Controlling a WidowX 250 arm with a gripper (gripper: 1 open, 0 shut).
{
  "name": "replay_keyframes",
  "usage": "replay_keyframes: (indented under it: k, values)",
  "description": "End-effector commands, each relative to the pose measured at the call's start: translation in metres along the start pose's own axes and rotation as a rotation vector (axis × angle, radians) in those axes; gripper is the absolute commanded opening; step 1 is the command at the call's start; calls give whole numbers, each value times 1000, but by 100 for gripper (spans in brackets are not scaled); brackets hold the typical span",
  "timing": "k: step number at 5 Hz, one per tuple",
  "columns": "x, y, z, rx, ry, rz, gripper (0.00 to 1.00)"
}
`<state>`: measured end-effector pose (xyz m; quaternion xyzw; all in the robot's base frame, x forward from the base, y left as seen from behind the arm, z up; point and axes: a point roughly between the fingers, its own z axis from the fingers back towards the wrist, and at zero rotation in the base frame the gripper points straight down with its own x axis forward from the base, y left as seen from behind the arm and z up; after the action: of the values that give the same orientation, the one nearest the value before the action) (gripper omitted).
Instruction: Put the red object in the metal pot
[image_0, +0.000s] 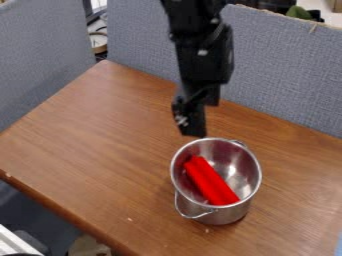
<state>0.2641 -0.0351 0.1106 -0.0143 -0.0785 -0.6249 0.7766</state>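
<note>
Wrapping up: red block (209, 179) lies inside the pot (217, 207), slanted across its bottom. Gripper (189, 118) hangs above the pot's far-left rim, jaws apart, holding nothing. Placement looks done; next move is just clearing away upward. Count: one block, one pot, one gripper.

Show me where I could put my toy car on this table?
The big bare patch is the left half of the wooden table, between the blue wall and the metal pot. It is crowded on the right, where the pot holds the red object under the gripper.
</note>
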Motion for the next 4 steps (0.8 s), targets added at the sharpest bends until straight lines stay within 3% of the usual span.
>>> replay_keyframes:
  k: [1, 2, 3, 4]
  values:
    - [7, -1, -4, 44, -15, 153, 100]
    - [46, -11, 3, 6, -49, 86, 100]
    - [75, -17, 13, -29, -54, 76, 100]
    - [69, -26, -12, -50, -64, -22, 100]
